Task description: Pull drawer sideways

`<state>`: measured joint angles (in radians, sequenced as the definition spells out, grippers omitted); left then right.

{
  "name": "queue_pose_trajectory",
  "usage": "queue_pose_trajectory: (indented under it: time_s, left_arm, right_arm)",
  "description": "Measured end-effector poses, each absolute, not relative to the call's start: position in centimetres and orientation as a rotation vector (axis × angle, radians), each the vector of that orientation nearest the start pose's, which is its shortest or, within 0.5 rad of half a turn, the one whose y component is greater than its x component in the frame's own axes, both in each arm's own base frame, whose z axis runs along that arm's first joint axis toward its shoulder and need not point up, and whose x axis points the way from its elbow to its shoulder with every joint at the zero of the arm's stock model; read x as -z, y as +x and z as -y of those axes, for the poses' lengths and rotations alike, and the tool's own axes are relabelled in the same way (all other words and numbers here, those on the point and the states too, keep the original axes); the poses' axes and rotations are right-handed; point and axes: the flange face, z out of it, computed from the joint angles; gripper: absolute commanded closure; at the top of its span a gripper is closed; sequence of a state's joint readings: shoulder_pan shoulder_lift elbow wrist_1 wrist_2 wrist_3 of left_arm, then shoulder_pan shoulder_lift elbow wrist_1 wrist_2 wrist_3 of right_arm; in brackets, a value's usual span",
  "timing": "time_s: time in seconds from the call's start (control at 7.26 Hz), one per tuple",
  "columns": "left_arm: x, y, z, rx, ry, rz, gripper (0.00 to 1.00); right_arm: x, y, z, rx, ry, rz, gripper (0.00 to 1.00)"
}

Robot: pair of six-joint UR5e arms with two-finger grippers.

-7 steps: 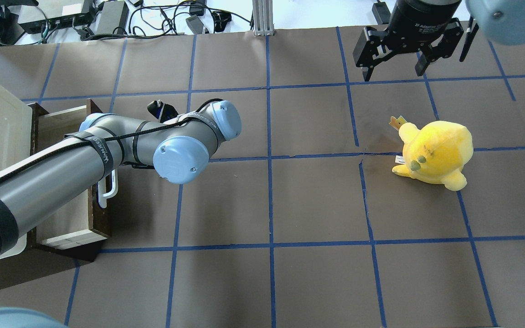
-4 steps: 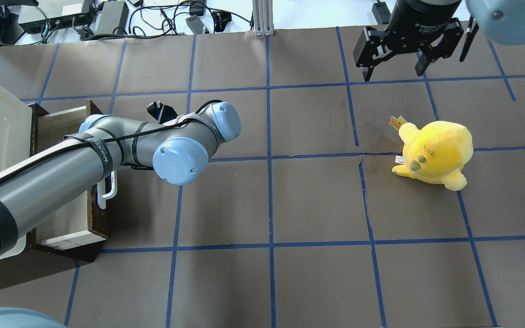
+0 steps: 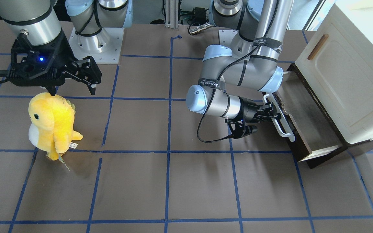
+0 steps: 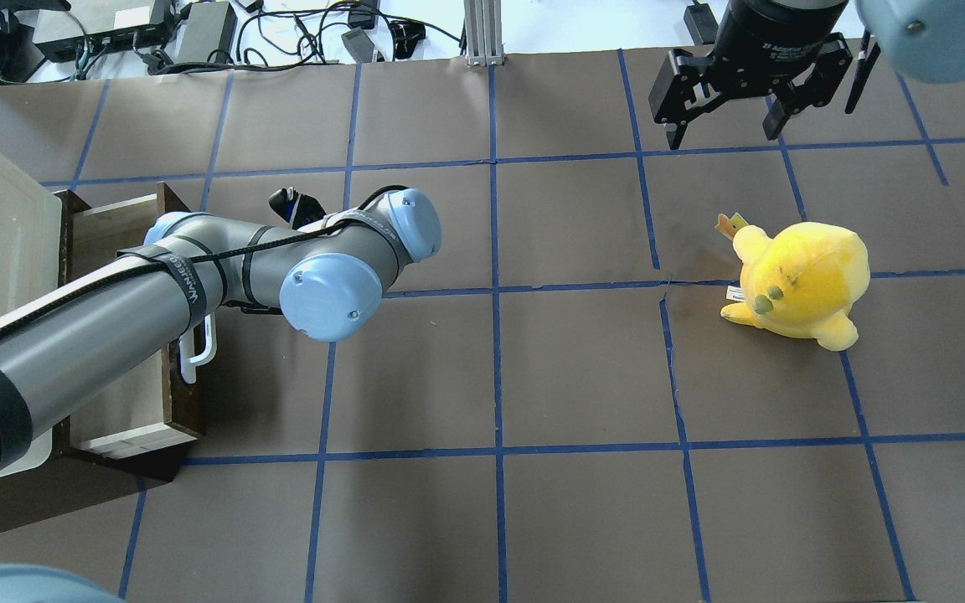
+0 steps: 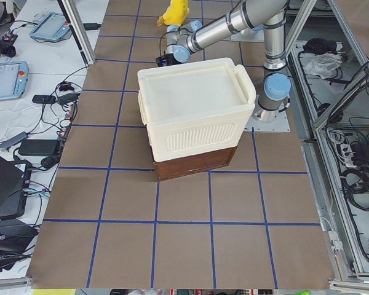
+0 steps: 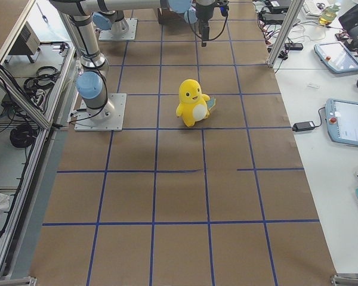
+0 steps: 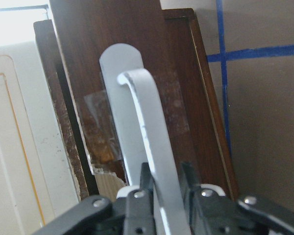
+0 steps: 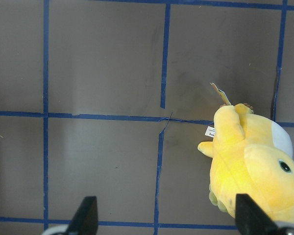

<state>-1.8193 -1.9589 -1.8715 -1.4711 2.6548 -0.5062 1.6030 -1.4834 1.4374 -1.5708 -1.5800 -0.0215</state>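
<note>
A yellow plush toy (image 4: 797, 280) stood well apart on the right half of the table (image 4: 583, 368). At the left end the drawer (image 3: 303, 119) stuck partly out from under a cream cabinet (image 3: 345, 74), its dark front facing the table's middle and its white handle (image 7: 149, 127) running along it. The left gripper (image 7: 167, 193) pinched that handle between its 2 fingers; the right gripper (image 4: 723, 126) hung wide open, empty.

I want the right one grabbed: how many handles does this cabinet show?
2. A white bar handle on the drawer, in the left gripper; a small wooden handle on the cream door panel. Other faces are hidden.
</note>
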Motion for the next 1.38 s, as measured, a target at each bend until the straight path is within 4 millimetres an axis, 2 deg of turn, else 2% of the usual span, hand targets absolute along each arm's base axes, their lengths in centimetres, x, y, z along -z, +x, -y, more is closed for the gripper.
queue_pose_trajectory:
  time_s: [0.14, 0.96, 1.24, 1.38]
  left_arm:
    - [-21.2, -17.2, 49.4, -0.118, 0.104, -1.969, 0.38]
    - [-21.6, -17.2, 49.5, -0.12, 0.115, -1.972, 0.38]
    - [-23.0, -17.5, 49.6, -0.127, 0.148, -1.997, 0.38]
    - [-24.6, -17.9, 49.7, -0.149, 0.178, -2.053, 0.38]
  right_arm:
    - [-50.9, 14.9, 52.9, 0.073, -0.084, -3.149, 0.0]
    - [-50.9, 14.9, 52.9, 0.073, -0.084, -3.149, 0.0]
    - [-50.9, 14.9, 52.9, 0.073, -0.084, -3.149, 0.0]
    - [-50.9, 14.9, 52.9, 0.073, -0.085, -3.149, 0.0]
